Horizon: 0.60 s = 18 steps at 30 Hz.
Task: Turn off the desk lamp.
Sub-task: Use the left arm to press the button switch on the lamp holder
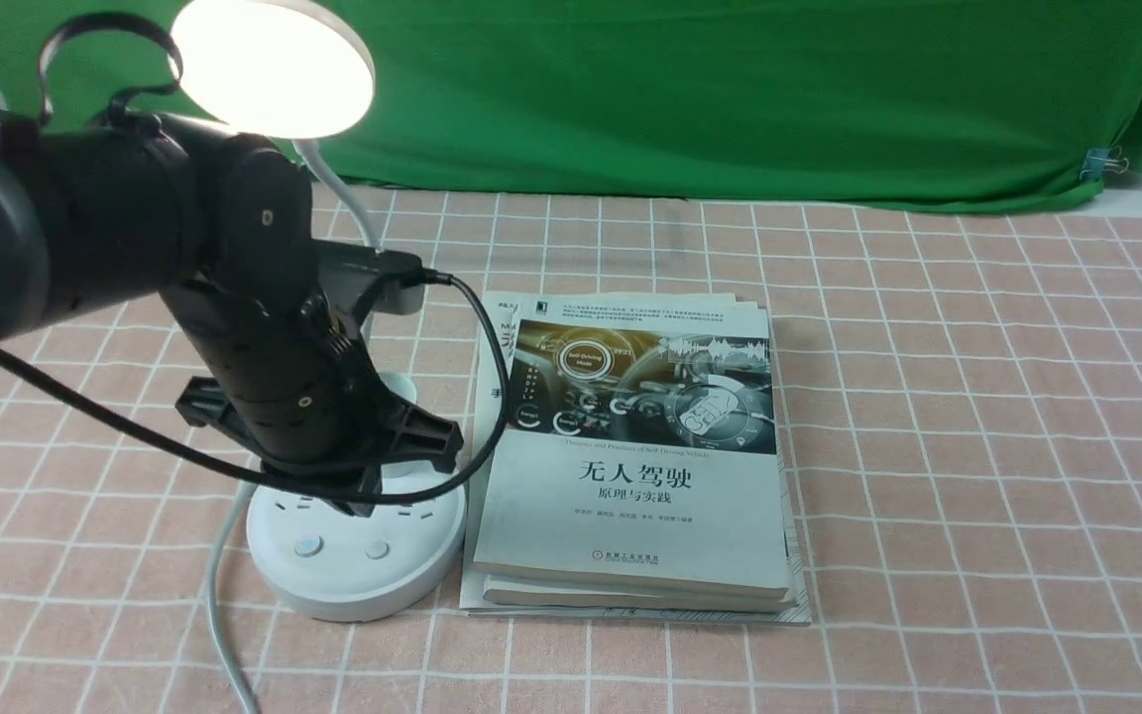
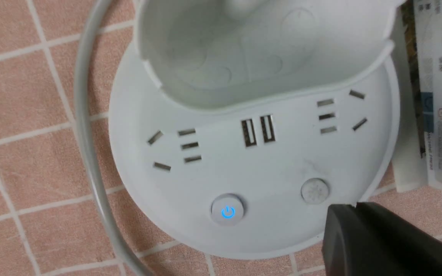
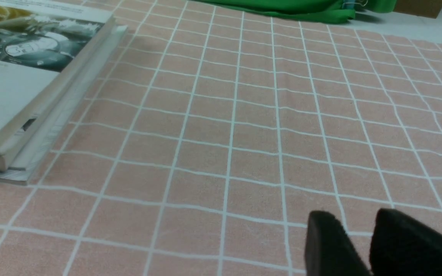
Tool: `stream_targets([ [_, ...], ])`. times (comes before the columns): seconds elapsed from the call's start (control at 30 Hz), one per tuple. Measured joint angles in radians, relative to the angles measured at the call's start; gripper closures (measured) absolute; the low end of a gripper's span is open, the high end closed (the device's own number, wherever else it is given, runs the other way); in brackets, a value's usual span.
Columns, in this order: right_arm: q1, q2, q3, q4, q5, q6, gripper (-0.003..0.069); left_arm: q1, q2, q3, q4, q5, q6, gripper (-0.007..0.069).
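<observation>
Your lamp (image 1: pixel 274 69) is lit at the left of the bench (image 1: pixel 987 446), its round head up above the left arm (image 1: pixel 125 213) and its base (image 1: pixel 358 575) flat on the grid-patterned top. The power button (image 2: pixel 227 209) glows blue, near the base's front rim; the plain button (image 2: pixel 315 191) sits to its right.

Your left claw (image 2: pixel 353 207) is closed, its tips together with nothing between them. It hangs over the base, and in the wrist view its tips show nearer the plain button than the lit one. You can't tell its height over the rim.

Your right claw (image 3: pixel 355 216) is parted a little, holding nothing, well apart from the lamp.

Mind the books (image 1: pixel 630 496) close by the base's right edge; whether they touch, you can't tell. The cord (image 1: pixel 217 595) curves past the base's left side, and the arm's black cable (image 1: pixel 165 436) loops across in front of the claw. Right of the books, the bench stretches wide, back to the green cloth (image 1: pixel 730 99) hanging along its far side.
</observation>
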State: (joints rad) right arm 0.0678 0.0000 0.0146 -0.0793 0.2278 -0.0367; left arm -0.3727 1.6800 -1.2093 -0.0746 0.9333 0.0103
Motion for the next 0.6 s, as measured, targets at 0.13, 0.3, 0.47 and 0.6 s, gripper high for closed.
stream_targets([
  [0.13, 0.0, 0.0, 0.0, 0.0, 0.0, 0.0, 0.0419, 0.0, 0.009, 0.0, 0.0, -0.002, 0.0, 0.0619],
  [0.3, 0.0, 0.0, 0.0, 0.0, 0.0, 0.0, 0.0419, 0.0, 0.083, 0.0, 0.0, -0.016, 0.0, 0.0619],
  [0.47, 0.0, 0.0, 0.0, 0.0, 0.0, 0.0, 0.0419, 0.0, 0.138, -0.001, 0.0, -0.029, 0.0, 0.0619],
  [0.6, 0.0, 0.0, 0.0, 0.0, 0.0, 0.0, 0.0419, 0.0, 0.138, -0.001, 0.0, -0.029, 0.0, 0.0619],
])
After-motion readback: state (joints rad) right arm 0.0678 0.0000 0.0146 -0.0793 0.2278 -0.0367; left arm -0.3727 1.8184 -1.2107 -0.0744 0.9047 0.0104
